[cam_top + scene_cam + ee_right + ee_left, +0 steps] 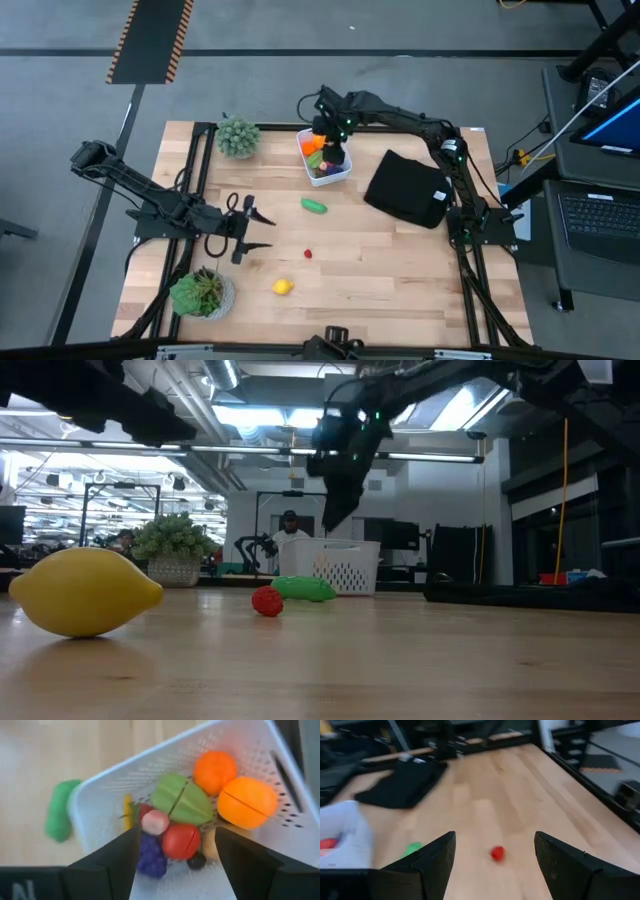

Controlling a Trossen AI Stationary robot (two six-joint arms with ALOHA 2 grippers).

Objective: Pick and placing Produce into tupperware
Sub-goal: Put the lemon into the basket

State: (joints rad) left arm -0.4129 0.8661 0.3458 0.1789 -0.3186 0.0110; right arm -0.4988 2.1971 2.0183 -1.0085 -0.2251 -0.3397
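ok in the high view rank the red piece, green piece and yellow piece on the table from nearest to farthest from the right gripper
From the right gripper, above the white tub:
1. Green piece, just below the tub.
2. Red piece, mid-table.
3. Yellow piece, toward the front edge.

I see a wooden table [400, 280]. Directly under my right claw [330, 155] sits the white tub [340, 176] of produce, a black cloth [405, 188] beside it. A green vegetable [314, 206] lies just past the tub, a red piece [308, 254] and lemon [283, 287] near my left claw [262, 230]. Two potted plants [238, 137] stand on that side.
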